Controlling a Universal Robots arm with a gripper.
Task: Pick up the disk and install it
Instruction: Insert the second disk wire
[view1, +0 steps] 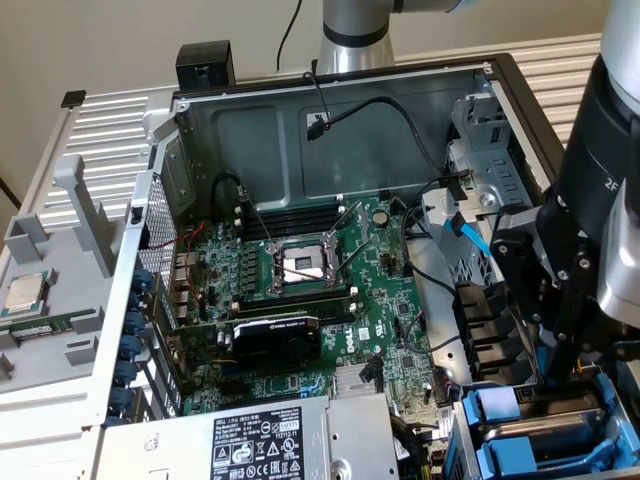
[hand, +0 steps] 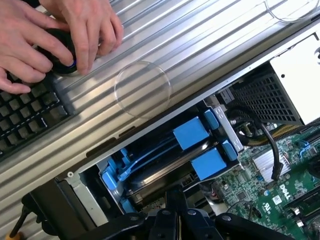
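An open computer case (view1: 350, 130) lay on a ribbed metal worktop (view1: 110, 130), its green motherboard (view1: 300, 300) facing up. In the exterior view, the robot arm came down at about four o'clock, and its black claw (view1: 553, 375) reached into the drive bay (view1: 470, 320) at the case's corner. The claw's jaws were closed, its tip down at the disk (view1: 545, 405); whether it truly gripped the disk could not be told. The disk sat in its blue plastic frame inside that bay, at about five o'clock in the exterior view. In the wrist view, the disk's blue frame (hand: 192, 132) showed in the bay. A person's hands (hand: 55, 35) rested on a black knob beside a keyboard (hand: 30, 112) on the worktop.
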